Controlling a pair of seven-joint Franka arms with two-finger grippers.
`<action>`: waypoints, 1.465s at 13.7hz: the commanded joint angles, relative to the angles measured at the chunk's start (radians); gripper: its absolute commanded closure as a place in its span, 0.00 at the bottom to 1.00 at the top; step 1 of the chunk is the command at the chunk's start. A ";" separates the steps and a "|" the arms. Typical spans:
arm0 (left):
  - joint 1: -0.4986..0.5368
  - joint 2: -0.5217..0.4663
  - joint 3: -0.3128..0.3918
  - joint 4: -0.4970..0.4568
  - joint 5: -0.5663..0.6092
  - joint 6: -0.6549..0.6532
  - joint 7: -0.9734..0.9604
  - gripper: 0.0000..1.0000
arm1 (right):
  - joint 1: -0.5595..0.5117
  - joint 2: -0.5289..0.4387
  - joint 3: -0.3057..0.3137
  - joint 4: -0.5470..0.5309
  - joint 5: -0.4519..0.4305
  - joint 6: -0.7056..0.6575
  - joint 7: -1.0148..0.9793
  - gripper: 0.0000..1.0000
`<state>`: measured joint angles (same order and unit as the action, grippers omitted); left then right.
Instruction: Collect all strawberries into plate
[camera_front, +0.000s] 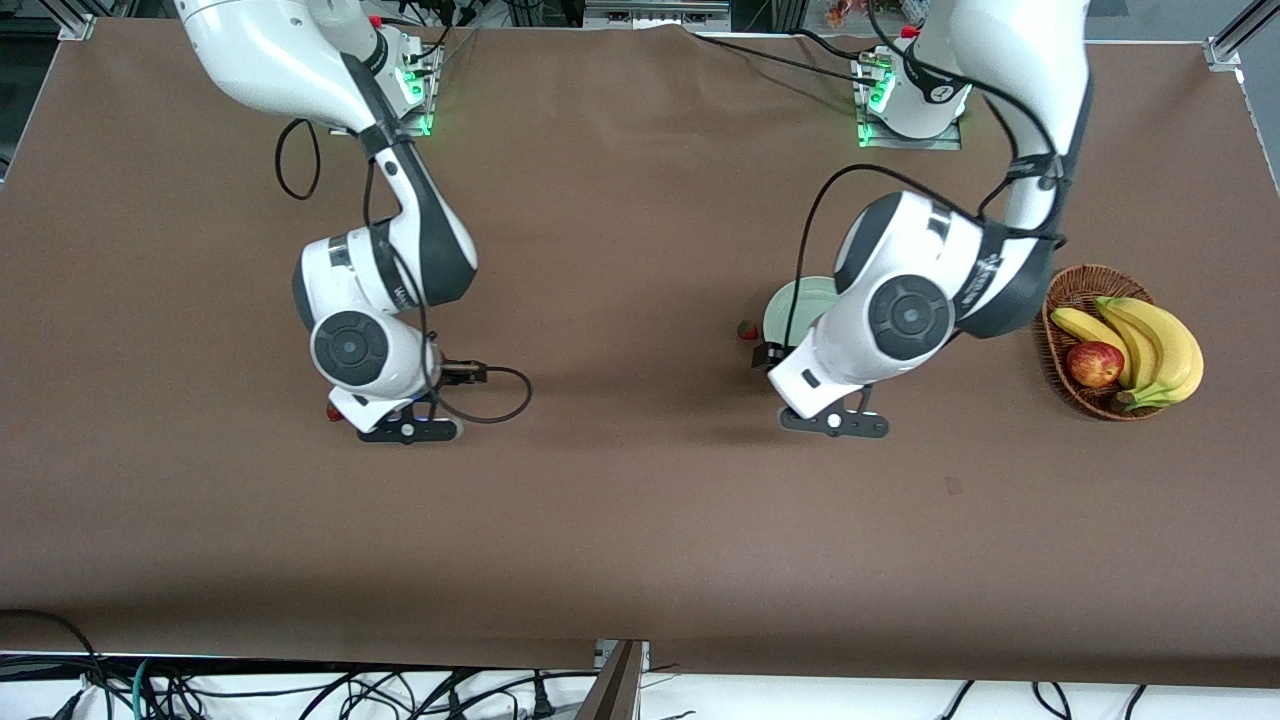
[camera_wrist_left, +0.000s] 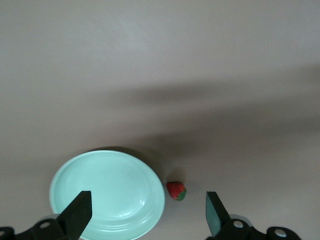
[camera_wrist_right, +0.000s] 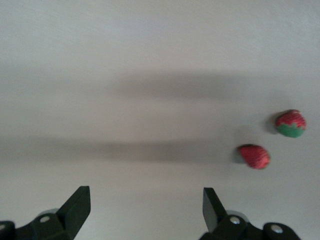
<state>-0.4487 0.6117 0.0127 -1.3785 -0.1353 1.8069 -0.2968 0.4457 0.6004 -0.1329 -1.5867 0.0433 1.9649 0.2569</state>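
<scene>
The pale mint-green plate (camera_front: 798, 302) lies on the brown table, largely hidden under my left arm; the left wrist view shows it whole (camera_wrist_left: 107, 195). One strawberry (camera_front: 747, 330) lies on the table just beside the plate's rim, toward the right arm's end, and also shows in the left wrist view (camera_wrist_left: 176, 190). My left gripper (camera_front: 815, 395) hangs open and empty over the plate's edge and this berry (camera_wrist_left: 147, 215). Two more strawberries (camera_wrist_right: 255, 156) (camera_wrist_right: 291, 123) lie close together on the table. My right gripper (camera_wrist_right: 145, 210) is open and empty beside them. One of them shows by the right hand (camera_front: 334, 412).
A brown wicker basket (camera_front: 1062, 300) with bananas (camera_front: 1150, 345) and a red apple (camera_front: 1094, 364) stands at the left arm's end of the table. A black cable (camera_front: 500, 400) loops from the right wrist over the table.
</scene>
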 joint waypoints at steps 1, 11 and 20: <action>-0.073 0.068 0.013 0.013 -0.018 0.005 -0.005 0.00 | 0.018 -0.105 -0.036 -0.226 0.015 0.141 -0.045 0.02; -0.205 0.169 0.013 -0.027 0.209 0.132 0.543 0.00 | -0.015 -0.116 -0.174 -0.381 0.023 0.321 -0.318 0.09; -0.245 0.157 0.013 -0.166 0.244 0.134 0.892 0.00 | -0.030 -0.021 -0.168 -0.355 0.139 0.417 -0.377 0.45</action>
<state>-0.6889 0.7994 0.0138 -1.5031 0.0841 1.9251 0.5059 0.4243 0.5701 -0.3097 -1.9479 0.1522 2.3654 -0.0907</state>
